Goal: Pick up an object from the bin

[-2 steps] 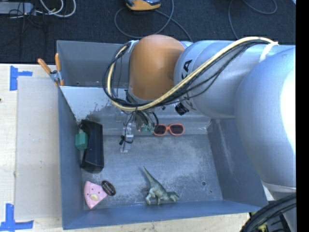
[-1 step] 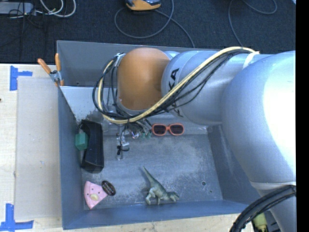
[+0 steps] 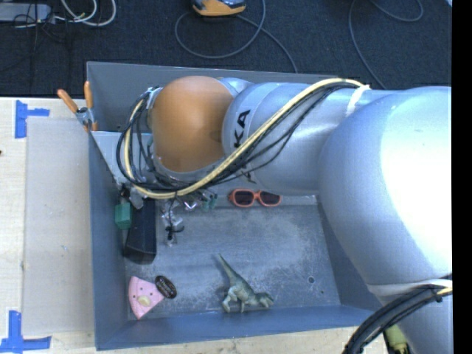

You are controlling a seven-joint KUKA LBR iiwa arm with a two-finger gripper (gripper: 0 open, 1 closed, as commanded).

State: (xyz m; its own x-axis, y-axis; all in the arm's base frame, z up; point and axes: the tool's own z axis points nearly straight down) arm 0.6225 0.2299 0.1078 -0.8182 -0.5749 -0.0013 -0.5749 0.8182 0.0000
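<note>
Claw closure cannot be told; it is seen low beside a black boxy block at the grey metal bin's left wall. Nothing is lifted, so the pick is judged undone. A pink plastic wedge and a green toy dinosaur are left by the front edge.

The arm's claw hangs low over the left half of the grey bin. Red sunglasses lie just beside the arm; a green toy dinosaur and a pink wedge rest near the front wall.
</note>
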